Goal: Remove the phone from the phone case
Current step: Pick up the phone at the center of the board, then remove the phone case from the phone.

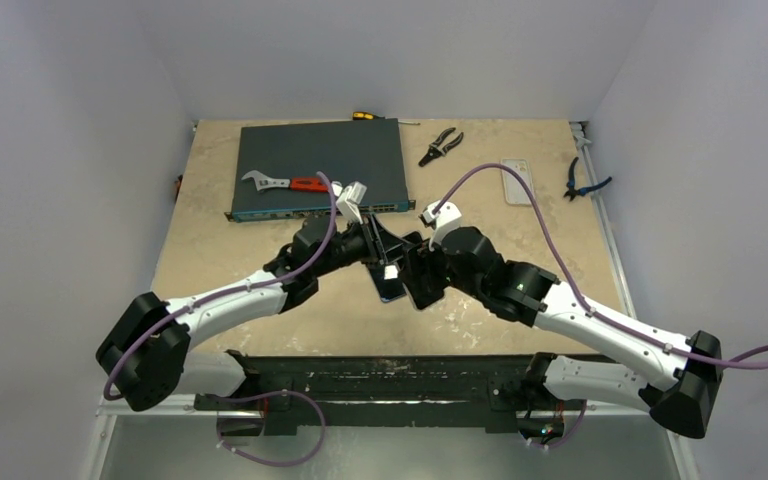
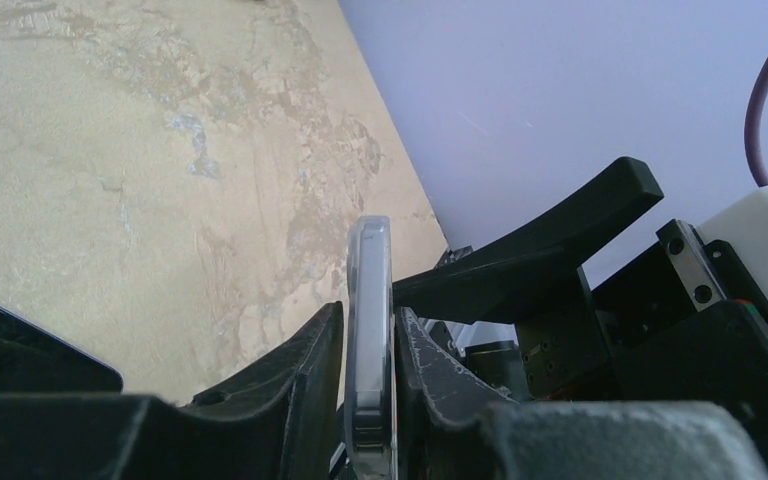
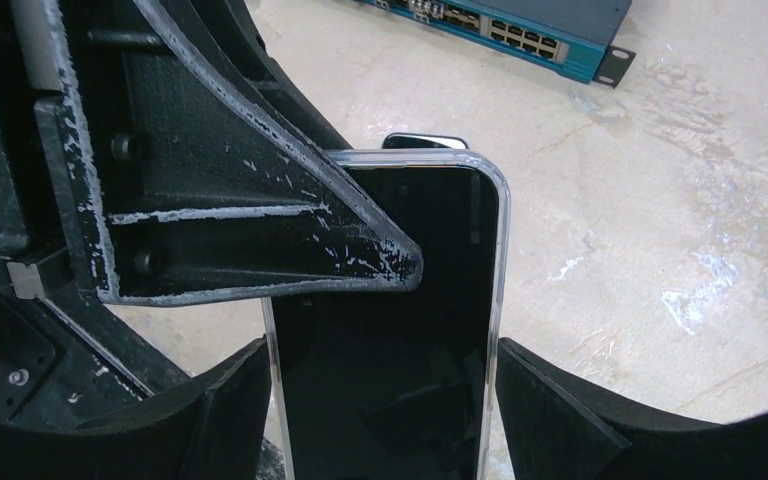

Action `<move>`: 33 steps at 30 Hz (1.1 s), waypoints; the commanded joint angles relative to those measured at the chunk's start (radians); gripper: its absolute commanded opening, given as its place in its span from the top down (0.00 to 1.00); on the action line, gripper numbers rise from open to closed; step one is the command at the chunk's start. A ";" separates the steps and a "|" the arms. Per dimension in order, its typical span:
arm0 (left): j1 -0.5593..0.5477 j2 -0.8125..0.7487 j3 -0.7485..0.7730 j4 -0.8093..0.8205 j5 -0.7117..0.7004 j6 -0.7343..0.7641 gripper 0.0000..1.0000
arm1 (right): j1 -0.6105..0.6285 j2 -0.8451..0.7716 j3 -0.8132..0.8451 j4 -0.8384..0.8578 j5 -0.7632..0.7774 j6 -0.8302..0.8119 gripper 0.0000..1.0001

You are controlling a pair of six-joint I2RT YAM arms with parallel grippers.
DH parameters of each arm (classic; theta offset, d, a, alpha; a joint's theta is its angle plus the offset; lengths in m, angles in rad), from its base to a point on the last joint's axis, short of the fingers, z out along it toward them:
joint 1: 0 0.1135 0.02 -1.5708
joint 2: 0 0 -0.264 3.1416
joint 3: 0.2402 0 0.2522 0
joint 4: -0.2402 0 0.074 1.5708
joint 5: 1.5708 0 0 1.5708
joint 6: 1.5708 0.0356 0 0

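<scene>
A black phone (image 3: 390,300) in a clear case (image 3: 501,250) is held off the table between both grippers, at the table's middle in the top view (image 1: 392,287). My left gripper (image 2: 369,310) is shut on the case, pinching its front and back faces; the case shows edge-on (image 2: 370,270). One left finger (image 3: 260,210) lies across the screen. My right gripper (image 3: 382,345) is shut on the case, its fingers against the two long side edges. A dark edge (image 3: 423,140) pokes up behind the case's top rim. In the top view the two grippers (image 1: 385,262) (image 1: 415,277) meet.
A blue network switch (image 1: 315,165) with a red-handled wrench (image 1: 285,183) on it lies at the back left. Pliers (image 1: 440,146), a screwdriver (image 1: 365,115), a pale flat object (image 1: 517,182) and blue-handled pliers (image 1: 582,182) lie along the back and right. Walls enclose the table.
</scene>
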State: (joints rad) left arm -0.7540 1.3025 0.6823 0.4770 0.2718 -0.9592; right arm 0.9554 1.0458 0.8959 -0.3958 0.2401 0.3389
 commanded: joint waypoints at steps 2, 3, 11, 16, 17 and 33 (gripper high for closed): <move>-0.004 -0.039 -0.014 0.034 0.021 -0.007 0.79 | 0.004 -0.039 0.063 0.079 0.008 -0.001 1.00; -0.003 -0.040 -0.016 0.038 0.021 -0.009 0.80 | 0.005 -0.039 0.063 0.081 0.006 -0.001 1.00; -0.002 -0.049 -0.024 0.089 0.013 -0.027 1.00 | 0.005 -0.045 0.060 0.083 -0.011 -0.005 1.00; 0.000 -0.150 -0.078 0.149 -0.129 -0.066 1.00 | 0.000 -0.050 0.062 0.085 -0.068 0.075 0.45; 0.005 -0.186 -0.087 0.145 -0.189 -0.064 1.00 | -0.005 -0.055 0.065 0.092 -0.082 0.095 0.34; 0.200 -0.455 -0.070 0.290 -0.378 -0.211 1.00 | -0.141 -0.253 -0.080 0.556 -0.399 0.322 0.09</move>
State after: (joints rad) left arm -0.5510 0.8825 0.6144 0.5251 -0.0799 -1.0748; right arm 0.8288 0.7944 0.8185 -0.0135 -0.0704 0.5926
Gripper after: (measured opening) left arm 0.145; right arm 0.913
